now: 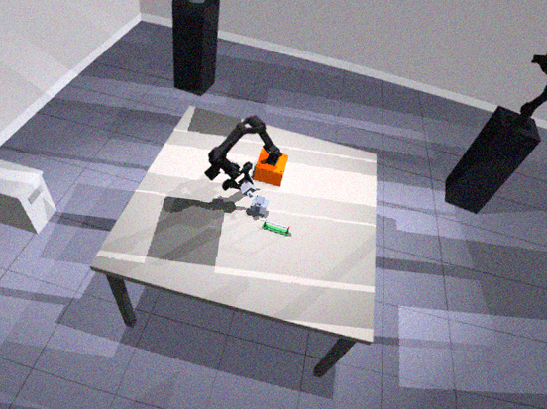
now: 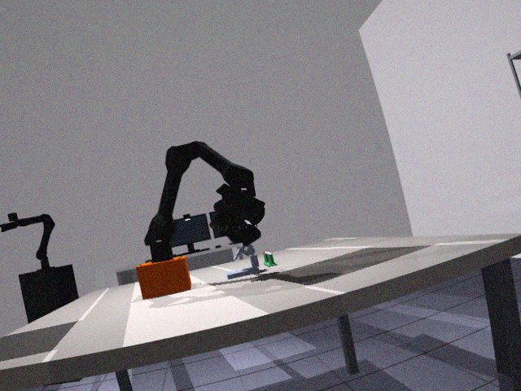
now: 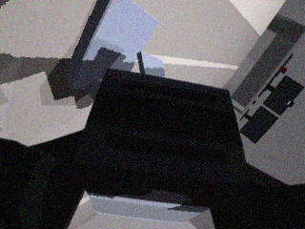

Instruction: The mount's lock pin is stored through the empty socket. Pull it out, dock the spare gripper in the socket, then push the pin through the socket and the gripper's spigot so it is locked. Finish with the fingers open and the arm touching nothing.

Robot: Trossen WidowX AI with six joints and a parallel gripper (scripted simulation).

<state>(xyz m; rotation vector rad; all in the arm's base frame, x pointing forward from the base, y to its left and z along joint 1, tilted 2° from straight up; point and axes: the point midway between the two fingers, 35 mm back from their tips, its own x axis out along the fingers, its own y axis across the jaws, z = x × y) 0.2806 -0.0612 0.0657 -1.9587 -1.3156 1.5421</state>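
My gripper (image 1: pixel 241 183) (image 2: pixel 244 243) is shut on the spare gripper (image 1: pixel 247 188) (image 2: pixel 245 251), a small pale grey-blue piece held above the table, close to the mount. The mount (image 1: pixel 258 205) (image 2: pixel 254 262) stands on the table with a flat base and an upright post. Its blue-grey plate shows in the wrist view (image 3: pixel 126 29). Whether the spare gripper touches the mount cannot be told. A green rack (image 1: pixel 275 229) (image 2: pixel 269 260) stands beyond the mount, with the lock pin's red end (image 1: pixel 289 227) (image 2: pixel 266 252) showing at its top. The socket's opening is too small to make out.
The arm stands on an orange block (image 1: pixel 269 175) (image 2: pixel 164 278) behind the mount. The table's front edge (image 1: pixel 230 304) is well away from the mount. Black pedestals (image 1: pixel 195 48) (image 1: pixel 490 161) with other arms and a white box (image 1: pixel 15 191) stand on the floor.
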